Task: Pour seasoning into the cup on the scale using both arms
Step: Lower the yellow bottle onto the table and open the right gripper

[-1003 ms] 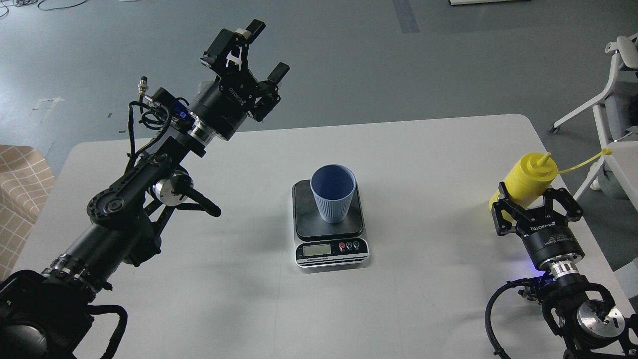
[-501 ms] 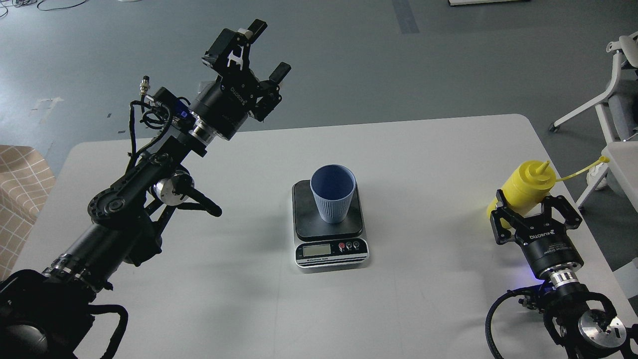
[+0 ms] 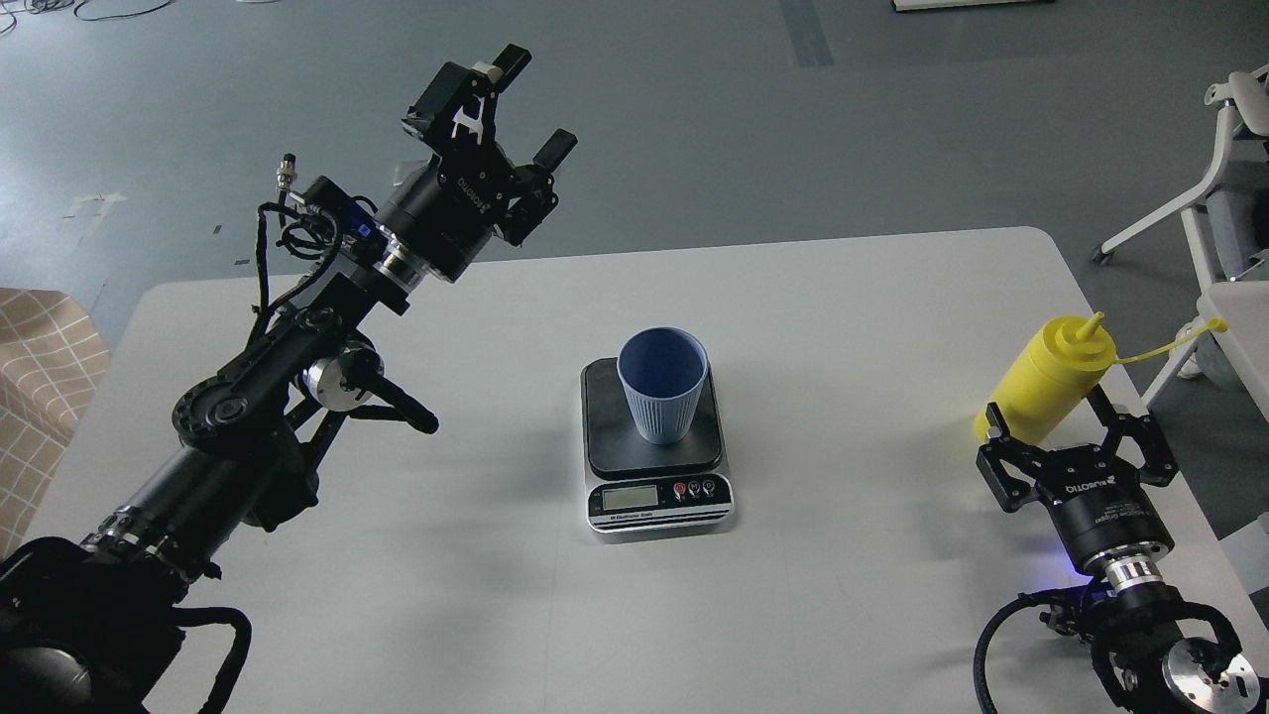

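Head view shows a pale grey table (image 3: 853, 327) filling most of the frame, its far edge running across the upper third and its rounded far-right corner near the upper right. At centre, the scale (image 3: 656, 459) lies flat with wide bare tabletop on every side. The cup (image 3: 662, 384) stands upright on its dark platform, mouth open. Small print runs under the scale's LCD display (image 3: 631, 498) but is too fine to read; three small buttons sit beside it.

The seasoning (image 3: 1045, 378) stands at the right of the frame, close to the table's right edge, leaning slightly, its tethered cap (image 3: 1206, 324) stretched out past the edge toward a white chair (image 3: 1224, 188). The right gripper (image 3: 1078, 441) sits just below it in the picture, fingers spread wide on either side of the bottle's lower part; whether they touch it cannot be told. "ROBOTIQ" reads on its black body, upside down.

The left gripper (image 3: 508, 107) hangs in the upper left, beyond the table's far edge and above the grey floor (image 3: 892, 119), fingers parted and holding nothing. "ROBOTIQ" shows on its barrel too. A tan checked cloth (image 3: 45, 367) sits at the left frame edge.
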Robot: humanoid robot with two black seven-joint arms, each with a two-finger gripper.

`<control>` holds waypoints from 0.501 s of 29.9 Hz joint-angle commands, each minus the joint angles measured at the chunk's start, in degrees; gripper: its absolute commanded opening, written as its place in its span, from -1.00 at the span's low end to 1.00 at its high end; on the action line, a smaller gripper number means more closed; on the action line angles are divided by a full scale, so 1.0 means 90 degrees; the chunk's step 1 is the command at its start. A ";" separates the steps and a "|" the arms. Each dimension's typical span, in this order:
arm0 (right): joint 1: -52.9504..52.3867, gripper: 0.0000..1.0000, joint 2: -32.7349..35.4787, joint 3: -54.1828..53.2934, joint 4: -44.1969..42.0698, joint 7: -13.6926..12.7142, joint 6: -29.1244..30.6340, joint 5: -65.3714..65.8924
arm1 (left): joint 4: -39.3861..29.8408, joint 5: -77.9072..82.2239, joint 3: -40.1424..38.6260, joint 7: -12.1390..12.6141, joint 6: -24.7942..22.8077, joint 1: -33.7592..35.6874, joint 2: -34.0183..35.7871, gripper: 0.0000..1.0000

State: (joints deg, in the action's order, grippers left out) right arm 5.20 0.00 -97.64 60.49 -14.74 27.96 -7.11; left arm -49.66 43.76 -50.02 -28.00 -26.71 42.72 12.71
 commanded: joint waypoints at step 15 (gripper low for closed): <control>0.1932 0.99 0.0781 -0.0420 0.2468 0.0007 0.0004 -0.0636 | 0.0000 0.0001 -0.0057 0.0000 0.0009 0.0010 -0.0201 0.96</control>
State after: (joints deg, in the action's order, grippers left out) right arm 21.14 4.73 -99.20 80.33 -14.75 28.00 -12.86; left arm -49.65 43.77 -50.41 -28.00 -26.68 42.71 11.07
